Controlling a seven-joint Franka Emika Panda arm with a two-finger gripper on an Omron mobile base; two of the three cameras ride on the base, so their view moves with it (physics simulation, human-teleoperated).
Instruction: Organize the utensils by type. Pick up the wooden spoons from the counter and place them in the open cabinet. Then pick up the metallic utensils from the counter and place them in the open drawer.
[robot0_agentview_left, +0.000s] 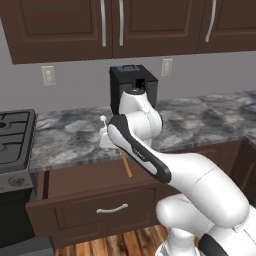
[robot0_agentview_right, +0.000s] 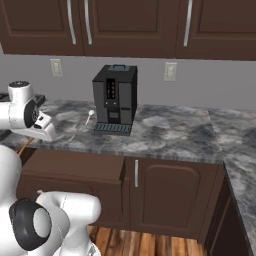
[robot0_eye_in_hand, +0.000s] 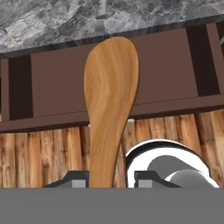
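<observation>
Between the tool's (robot0_eye_in_hand: 107, 183) two dark tips, closed narrow on its handle, stands a large wooden spoon (robot0_eye_in_hand: 110, 105), its oval bowl pointing away from the hand over the open drawer (robot0_eye_in_hand: 109, 83) and the wood floor (robot0_eye_in_hand: 43, 153) below. In the left base view the spoon's orange handle shows just under the forearm, hanging in front of the bench (robot0_agentview_left: 70, 137) edge above the drawer. A small silvery utensil (robot0_agentview_right: 89, 116) lies on the bench beside the black coffee machine (robot0_agentview_right: 115, 99).

The step in hand looks like carrying this spoon to the open cabinet, not the drawer beneath it. Move left first, toward the stove, at the same height, keep the grip firm so the long spoon does not swing, and release only once it is over the shelf.
</observation>
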